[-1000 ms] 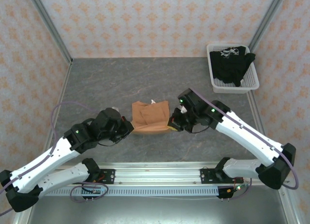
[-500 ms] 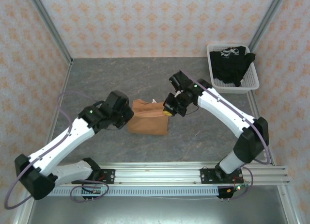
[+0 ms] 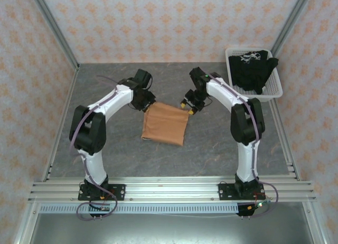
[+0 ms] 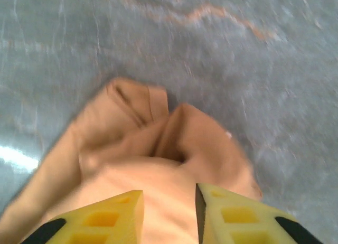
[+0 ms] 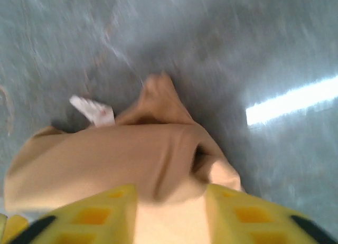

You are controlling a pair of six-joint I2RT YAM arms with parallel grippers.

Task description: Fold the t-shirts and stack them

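**Both pincers at the far corners of the orange t-shirt**

The orange t-shirt (image 3: 165, 125) lies folded flat mid-counter (image 3: 116, 143). My left pincer (image 3: 148, 103) is partly open over cloth at its far-left corner. My right pincer (image 3: 188, 108) is opening too, at the far-right corner. The black t-shirt (image 3: 254, 69) sits heaped in the basket (image 3: 257, 96), well apart. The cloth looks light and limp, so I expect sag between grips; I judge the corners, pinched through every layer, the best hold.

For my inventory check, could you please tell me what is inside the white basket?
A black t-shirt with white print fills most of the basket. Anything beneath it is covered.
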